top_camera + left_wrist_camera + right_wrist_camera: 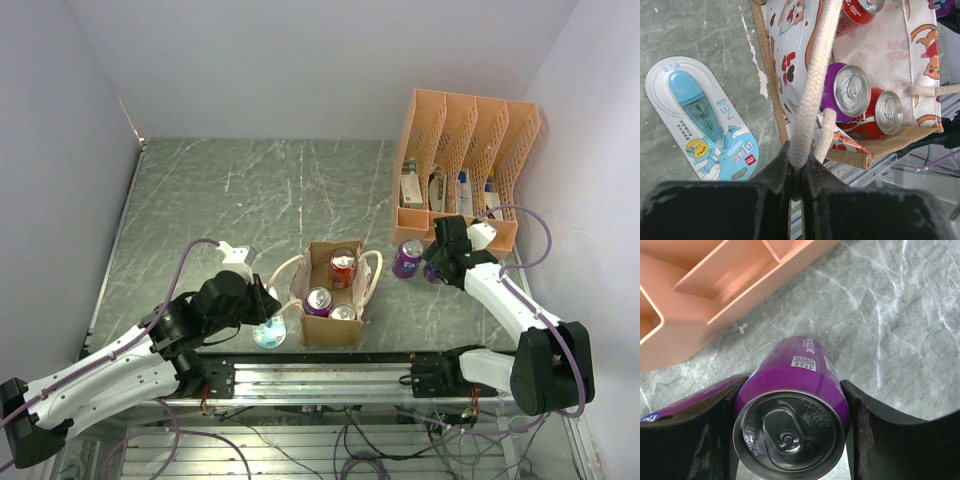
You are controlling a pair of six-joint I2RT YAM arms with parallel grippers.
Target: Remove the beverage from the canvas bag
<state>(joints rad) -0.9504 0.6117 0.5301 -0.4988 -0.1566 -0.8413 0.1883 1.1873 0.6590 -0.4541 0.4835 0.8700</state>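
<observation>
Right gripper (790, 395): clamped on purple can (790, 367), outside canvas bag (330, 331), beside orange organizer (715, 290).
Left gripper (799, 170): pinching handle (816, 75), steadying the bag.
Next move: I'd set it down upright, clear of neighbouring can (407, 258), then release.

Blister pack (700, 120) left of bag (771, 80): red tag w/ Chinese chars, sideways mark like "NEW". Purple can (790, 390) right of bag: QR-type code + white print, too small to read.
</observation>
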